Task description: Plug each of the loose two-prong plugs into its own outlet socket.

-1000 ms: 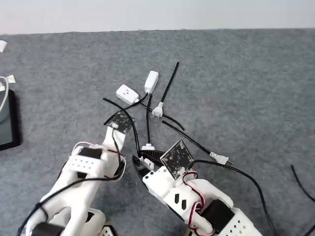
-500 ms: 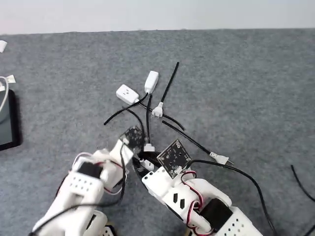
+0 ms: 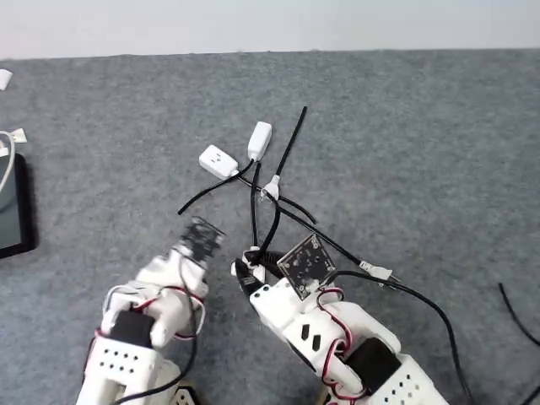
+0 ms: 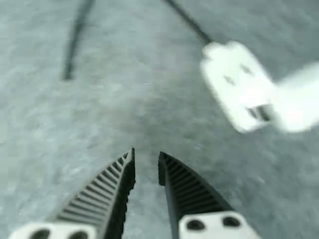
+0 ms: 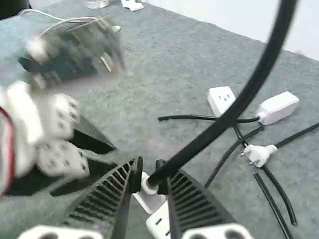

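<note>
Between the right arm's fingers sits a white plug, clamped at its neck just over the grey counter. Its black cable rises steeply out of the grip. From the high view the same plug lies at the tip of the right arm, near the middle of the counter, and its cable runs up toward the far side.

Beyond it, well apart from the fingers, a square outlet socket lies face up. An oblong outlet block lies just beside it, the two close but not touching. The right wrist view shows this pair too, the square socket next to the oblong block.

A second white plug lies loose on the counter between the outlets and the held plug, prongs bare. A third plug rests unplugged at the right arm's side on another black lead.

The left arm's fingers hang over bare counter with a narrow gap between them and nothing in it. A blurred white outlet piece lies ahead of them; it is a third one, beneath the right arm's fingers.

A dark flat device sits at the counter's left edge.
</note>
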Robot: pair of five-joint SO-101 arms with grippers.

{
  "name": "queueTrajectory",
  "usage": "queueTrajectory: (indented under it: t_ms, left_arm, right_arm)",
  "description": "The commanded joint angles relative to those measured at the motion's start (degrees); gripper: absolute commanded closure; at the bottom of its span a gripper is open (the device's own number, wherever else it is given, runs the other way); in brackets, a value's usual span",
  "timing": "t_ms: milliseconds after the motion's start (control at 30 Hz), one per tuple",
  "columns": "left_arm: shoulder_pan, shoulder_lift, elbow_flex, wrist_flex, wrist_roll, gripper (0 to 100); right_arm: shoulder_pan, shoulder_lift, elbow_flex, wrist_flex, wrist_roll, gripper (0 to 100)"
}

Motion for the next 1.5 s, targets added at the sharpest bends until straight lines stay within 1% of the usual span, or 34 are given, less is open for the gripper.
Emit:
queueTrajectory:
  t_ms: [0,133,267,367,467,567,667,700,1133,1200,1233,1300,1400,1467]
  left_arm:
    - [-6.2,-4.5,0.4,0.3,4.5,99]
    - [-7.3,-5.5,0.6,0.7,4.6,99]
    - [-7.2,-5.5,0.6,0.8,4.5,99]
    - [-6.8,-5.5,0.7,0.8,4.5,98]
    - [-5.4,-5.5,0.7,1.9,4.3,98]
    - [-5.5,-5.5,0.7,2.3,3.1,98]
    - [-5.5,-5.6,0.7,2.3,2.3,99]
    - [-5.5,-5.6,0.7,2.3,2.3,99]
    - [-5.4,-5.7,0.7,2.3,2.0,98]
    - [-5.4,-5.6,0.7,2.3,2.0,98]
    - [-5.4,-5.5,0.7,2.3,2.0,98]
    - [-5.4,-5.5,0.7,2.3,2.0,98]
    - [-5.4,-5.5,0.7,2.4,2.0,98]
    - [-5.4,-5.5,0.7,2.4,2.0,98]
  right_arm:
    - [1.1,0.7,0.2,-3.7,0.9,99.1]
    - [2.1,5.8,0.8,-8.2,0.0,99.1]
    - [5.1,16.5,-2.4,-12.3,-0.1,99.1]
    - [6.7,24.9,-4.2,-17.7,0.0,99.1]
    - [7.0,31.7,-4.4,-23.8,2.3,99.1]
    - [7.0,37.2,-4.5,-28.5,3.6,99.1]
    - [6.9,41.0,-4.6,-32.3,4.2,99.1]
    - [6.7,41.6,-4.7,-33.3,5.5,99.1]
    - [6.6,42.7,-6.8,-33.4,16.3,99.0]
    - [6.7,42.3,-7.0,-31.5,16.4,99.0]
    - [6.8,42.2,-8.0,-29.0,16.4,99.0]
    - [7.7,41.0,-11.2,-19.1,16.2,99.0]
    - [9.6,38.7,-18.3,-0.1,15.7,99.0]
    - [9.8,38.1,-22.2,9.2,15.6,99.0]
